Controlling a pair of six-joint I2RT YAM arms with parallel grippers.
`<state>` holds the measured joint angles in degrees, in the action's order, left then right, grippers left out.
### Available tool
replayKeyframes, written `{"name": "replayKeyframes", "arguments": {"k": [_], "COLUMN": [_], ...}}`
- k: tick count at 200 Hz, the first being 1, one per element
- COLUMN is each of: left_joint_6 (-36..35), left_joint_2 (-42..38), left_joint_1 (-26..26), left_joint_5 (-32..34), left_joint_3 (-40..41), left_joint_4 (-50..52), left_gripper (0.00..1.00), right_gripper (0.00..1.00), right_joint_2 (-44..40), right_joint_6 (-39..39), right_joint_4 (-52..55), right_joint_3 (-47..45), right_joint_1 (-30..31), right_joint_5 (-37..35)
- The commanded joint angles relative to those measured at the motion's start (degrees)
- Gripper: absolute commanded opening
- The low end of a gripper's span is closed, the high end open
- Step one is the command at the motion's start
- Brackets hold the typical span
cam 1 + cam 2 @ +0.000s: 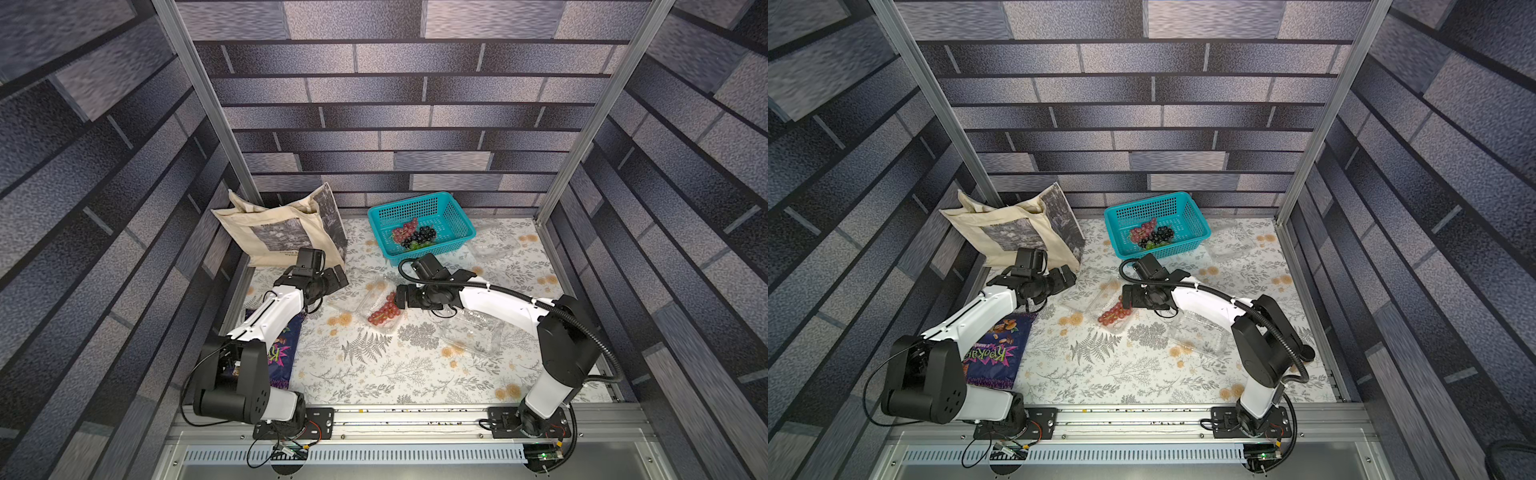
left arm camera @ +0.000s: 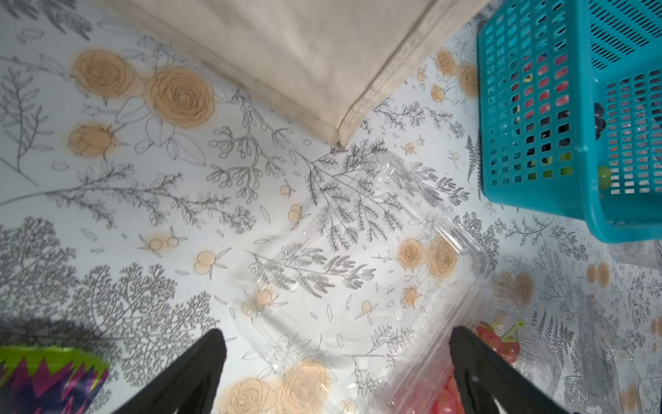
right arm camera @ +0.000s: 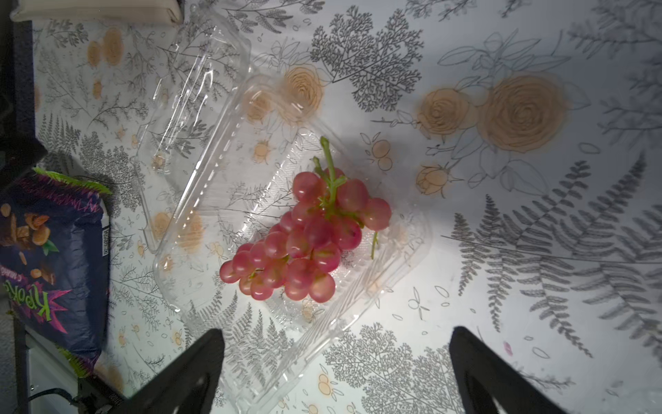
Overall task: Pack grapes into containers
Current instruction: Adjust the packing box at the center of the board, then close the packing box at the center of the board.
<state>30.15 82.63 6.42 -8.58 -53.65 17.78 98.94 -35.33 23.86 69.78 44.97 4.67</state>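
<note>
Currently the right gripper (image 3: 336, 333) is hanging with jaws spread and empty above the red bunch (image 3: 304, 240), which is lying inside the open container (image 3: 172, 286). The left gripper (image 2: 336, 331), also spread and empty, is hanging near the lid (image 2: 358, 251). A straight upward retreat is probably advisable, clearing the raised stem (image 3: 327, 157). The remaining grapes (image 1: 415, 237) are sitting in the basket (image 1: 440, 208).

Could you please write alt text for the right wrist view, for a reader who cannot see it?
A bunch of red grapes lies in an open clear clamshell container on a floral tablecloth. The open right gripper is empty; a purple snack bag lies nearby.
</note>
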Motion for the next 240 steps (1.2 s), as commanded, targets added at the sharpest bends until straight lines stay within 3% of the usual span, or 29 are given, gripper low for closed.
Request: {"name": "replayKeyframes", "arguments": {"k": [1, 49, 133, 193, 240], "left_joint_6": [-5.37, -6.48, -9.08, -6.87, -5.08], "left_joint_2": [3.09, 12.05, 20.74, 20.84, 16.57], "left_joint_1": [-2.23, -4.1, -0.19, 0.4, 1.07], "left_joint_5": [-2.29, -9.42, -10.6, -13.47, -14.56], "left_joint_3": [-2.57, -3.72, -4.66, -0.95, 5.03], "left_joint_4": [-1.89, -6.17, -9.97, -14.42, -17.53], "left_gripper": [1.0, 1.0, 1.0, 1.0, 1.0], "right_gripper": [1.0, 1.0, 1.0, 1.0, 1.0], "right_joint_2": [1.07, 1.72, 4.22, 7.18, 9.12], "right_joint_6": [-2.49, -3.88, -3.39, -2.96, -1.65], "right_joint_4": [-3.22, -5.14, -5.12, -5.4, -3.91], "right_joint_3": [-0.23, -1.67, -2.06, 0.32, 3.0], "right_joint_1": [1.42, 2.53, 2.49, 2.41, 2.15], "right_joint_5": [1.4, 1.47, -0.06, -0.73, -1.77]}}
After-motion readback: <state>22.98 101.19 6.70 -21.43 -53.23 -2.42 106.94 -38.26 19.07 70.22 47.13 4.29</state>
